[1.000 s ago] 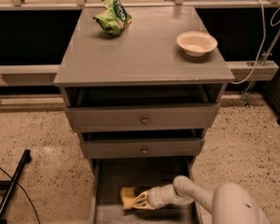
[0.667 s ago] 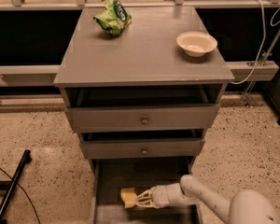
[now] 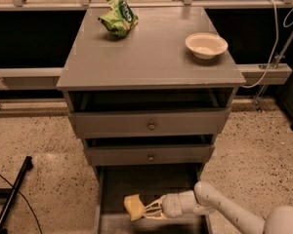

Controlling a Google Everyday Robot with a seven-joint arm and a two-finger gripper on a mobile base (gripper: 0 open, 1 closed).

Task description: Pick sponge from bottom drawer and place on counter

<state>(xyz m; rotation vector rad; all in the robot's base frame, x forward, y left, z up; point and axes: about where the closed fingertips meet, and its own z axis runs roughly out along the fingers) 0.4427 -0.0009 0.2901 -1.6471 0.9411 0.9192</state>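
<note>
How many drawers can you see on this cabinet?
3, stacked under the counter: the top drawer, the middle drawer below it, and the bottom drawer, pulled out furthest, where the pincer sits at the sponge. None looks hidden.

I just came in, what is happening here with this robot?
The robot's arm reaches into the open bottom drawer, and its gripper is at the pale-yellow sponge inside it. The sponge is not yet on the counter, where a green snack bag and a white bowl sit.
</note>
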